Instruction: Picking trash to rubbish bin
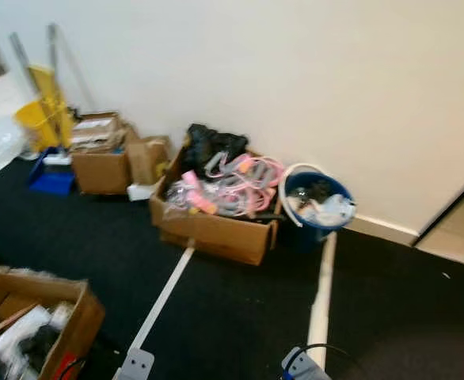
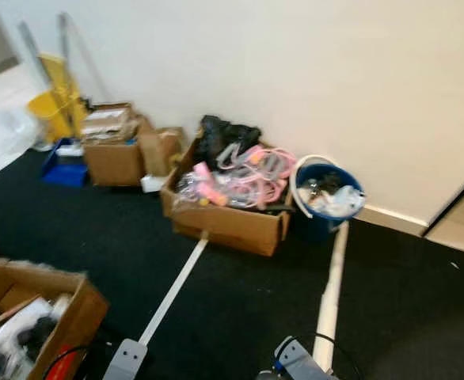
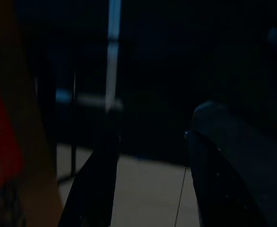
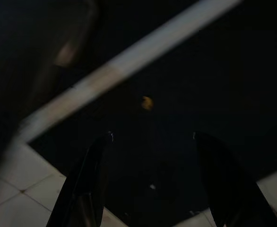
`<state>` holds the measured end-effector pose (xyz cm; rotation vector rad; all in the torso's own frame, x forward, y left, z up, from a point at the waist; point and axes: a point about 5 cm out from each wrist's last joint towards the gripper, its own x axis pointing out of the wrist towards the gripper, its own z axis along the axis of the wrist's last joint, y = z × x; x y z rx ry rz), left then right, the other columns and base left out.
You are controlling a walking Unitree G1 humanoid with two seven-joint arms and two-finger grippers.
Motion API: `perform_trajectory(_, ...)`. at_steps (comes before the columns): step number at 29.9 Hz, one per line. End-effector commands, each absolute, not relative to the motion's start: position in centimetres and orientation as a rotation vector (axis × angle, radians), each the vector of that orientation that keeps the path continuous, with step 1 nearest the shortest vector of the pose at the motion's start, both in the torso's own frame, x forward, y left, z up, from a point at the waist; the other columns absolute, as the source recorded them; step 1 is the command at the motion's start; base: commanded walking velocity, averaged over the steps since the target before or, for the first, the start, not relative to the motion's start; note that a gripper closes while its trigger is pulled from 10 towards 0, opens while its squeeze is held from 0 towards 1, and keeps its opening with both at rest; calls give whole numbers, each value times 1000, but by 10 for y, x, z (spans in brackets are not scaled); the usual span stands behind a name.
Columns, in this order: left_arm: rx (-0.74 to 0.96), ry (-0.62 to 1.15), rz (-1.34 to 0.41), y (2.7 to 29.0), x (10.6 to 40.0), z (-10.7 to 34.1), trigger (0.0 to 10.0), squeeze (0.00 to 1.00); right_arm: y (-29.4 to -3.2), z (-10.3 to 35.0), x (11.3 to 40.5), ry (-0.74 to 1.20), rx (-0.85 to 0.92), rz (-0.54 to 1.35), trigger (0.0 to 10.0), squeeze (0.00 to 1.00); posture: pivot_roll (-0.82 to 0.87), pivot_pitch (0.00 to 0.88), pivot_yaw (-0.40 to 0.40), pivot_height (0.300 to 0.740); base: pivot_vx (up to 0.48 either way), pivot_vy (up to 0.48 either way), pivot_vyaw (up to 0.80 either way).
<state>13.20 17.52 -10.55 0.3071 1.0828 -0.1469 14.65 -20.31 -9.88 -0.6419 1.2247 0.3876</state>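
Note:
A blue rubbish bin [image 1: 317, 207] stands against the white wall, holding white and dark trash, with a white hoop leaning on its rim. Beside it sits an open cardboard box [image 1: 216, 229] piled with pink and grey straps and a black bag. In the left wrist view my left gripper [image 3: 150, 142] hangs open over dark carpet with nothing between its fingers. In the right wrist view my right gripper [image 4: 152, 142] is open too, above black carpet crossed by a pale strip [image 4: 124, 71]. A small orange scrap [image 4: 147, 102] lies on the carpet ahead of the right fingers.
Two smaller cardboard boxes [image 1: 105, 158] and a yellow mop bucket [image 1: 40, 119] stand at the far left wall. Another open box [image 1: 38, 328] with white and black items is near my left. White strips [image 1: 321, 293] cross the black carpet. Grey parts of my arms [image 1: 137, 366] show at the bottom edge.

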Motion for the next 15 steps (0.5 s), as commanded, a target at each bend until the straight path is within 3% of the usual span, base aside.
perform_trajectory(1, 294, 1119, -144, 177, 121, -109, 10000, 0, -201, -99, 148, 1220, -631, 393, 10000, 0, 22, 27, 20, 740, 0, 0, -788)
perform_trajectory(15, 241, 1125, -146, 176, 121, -109, 10000, 0, -207, -96, 153, 1215, -634, 386, 10000, 0, 23, 30, 21, 740, 0, 0, -788)
